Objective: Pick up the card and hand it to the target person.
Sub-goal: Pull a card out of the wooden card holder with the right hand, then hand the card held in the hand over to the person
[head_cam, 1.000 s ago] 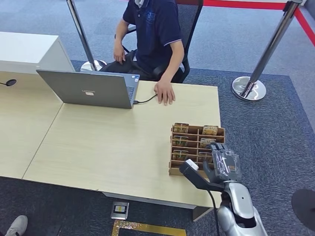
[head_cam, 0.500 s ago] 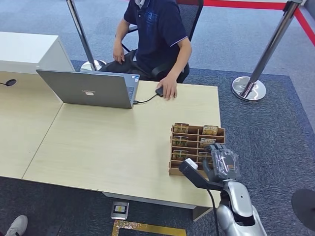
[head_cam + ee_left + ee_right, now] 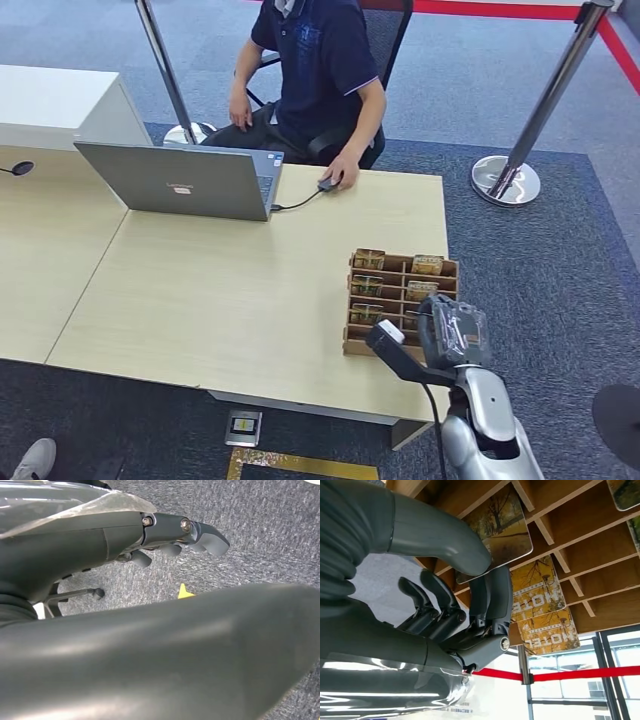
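Your right robot hand [image 3: 451, 335] sits at the near right corner of the card rack [image 3: 400, 268] on the surface [image 3: 226, 290]. In the right wrist view, the thumb [image 3: 444, 532] lies across one card [image 3: 499, 527] in a slot and a dark finger [image 3: 491, 597] curls up against its lower edge, so you look to be pinching that card while it is still in the rack. I judge the grasp made or nearly made; lifting the card out, carrying it over and handing it on are all left to do.

The person [image 3: 317, 60] sits at the far edge of the surface, well apart from the rack, with one hand on a small black box beside the laptop [image 3: 181, 180]. No hand of theirs is stretched toward you.

Your left robot hand [image 3: 181, 530] hangs over the carpet, fingers loosely apart and holding nothing.

Counts, as far as you can see: one rack; six cards showing in it from the head view, three in each column; three cards plain in the right wrist view plus the corners of two more at the frame's edge. One laptop, one small black box, one person. Two stanchions [image 3: 521, 150] with a red belt stand behind
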### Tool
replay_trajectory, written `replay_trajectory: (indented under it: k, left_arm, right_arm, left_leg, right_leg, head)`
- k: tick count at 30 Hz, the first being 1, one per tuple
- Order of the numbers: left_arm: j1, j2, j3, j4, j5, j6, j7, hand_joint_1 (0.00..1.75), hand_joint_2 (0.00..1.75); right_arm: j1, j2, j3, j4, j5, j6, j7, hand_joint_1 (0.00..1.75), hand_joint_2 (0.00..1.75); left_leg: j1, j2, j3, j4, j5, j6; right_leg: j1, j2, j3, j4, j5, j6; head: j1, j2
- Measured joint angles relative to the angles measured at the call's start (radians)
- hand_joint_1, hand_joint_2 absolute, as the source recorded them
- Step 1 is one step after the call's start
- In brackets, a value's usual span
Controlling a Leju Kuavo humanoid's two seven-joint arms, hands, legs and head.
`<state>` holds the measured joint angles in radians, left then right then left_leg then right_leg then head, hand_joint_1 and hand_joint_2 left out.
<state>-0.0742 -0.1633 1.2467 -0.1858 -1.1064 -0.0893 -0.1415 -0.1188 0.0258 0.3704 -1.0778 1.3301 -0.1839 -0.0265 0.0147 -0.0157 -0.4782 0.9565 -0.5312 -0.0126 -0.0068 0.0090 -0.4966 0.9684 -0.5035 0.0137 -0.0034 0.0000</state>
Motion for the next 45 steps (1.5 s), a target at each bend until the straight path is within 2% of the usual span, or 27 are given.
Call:
replay_trajectory:
  k: [12, 22, 29, 36, 45]
  left_arm:
    - [0.0, 0.0, 0.0, 0.0, 0.002, 0.0, 0.0, 0.0, 0.0]
    - [0.0, -0.001, 0.0, 0.0, 0.008, 0.0, -0.003, 0.0, 0.0]
    - [0.0, -0.003, 0.001, 0.0, 0.022, 0.0, -0.009, 0.0, 0.0]
    - [-0.004, -0.01, 0.001, 0.001, 0.018, 0.001, -0.014, 0.0, 0.0]
    - [-0.022, -0.017, 0.0, 0.006, -0.002, -0.003, -0.015, 0.0, 0.0]
  right_arm:
    - [0.01, -0.011, 0.0, -0.051, 0.01, -0.035, -0.029, 1.75, 1.75]
    - [0.026, -0.018, -0.006, -0.195, 0.039, -0.052, -0.048, 1.75, 1.75]
    - [0.0, -0.023, -0.006, -0.296, 0.016, -0.062, -0.079, 1.75, 1.75]
    - [-0.104, -0.009, 0.008, -0.329, -0.053, -0.11, -0.124, 1.75, 1.75]
    - [-0.338, 0.087, 0.039, -0.163, -0.076, -0.131, -0.166, 1.75, 1.75]
  left_leg:
    - [0.0, 0.0, 0.0, 0.0, 0.0, 0.0]
    - [0.0, 0.0, 0.0, 0.0, 0.0, 0.0]
    - [0.0, 0.0, 0.0, 0.0, 0.0, 0.0]
    - [0.0, 0.0, 0.0, 0.0, 0.0, 0.0]
    - [0.0, 0.0, 0.0, 0.0, 0.001, -0.002]
  right_leg:
    - [0.0, 0.0, 0.0, 0.0, 0.0, 0.0]
    - [0.0, 0.0, 0.0, 0.0, 0.0, 0.0]
    - [0.0, 0.0, 0.0, 0.0, 0.0, 0.0]
    - [0.0, 0.0, 0.0, 0.001, 0.0, 0.0]
    - [0.0, 0.0, -0.001, 0.003, 0.0, -0.001]
  head:
    - [0.0, 0.0]
    - [0.0, 0.0]
    - [0.0, 0.0]
    - [0.0, 0.0]
    - [0.0, 0.0]
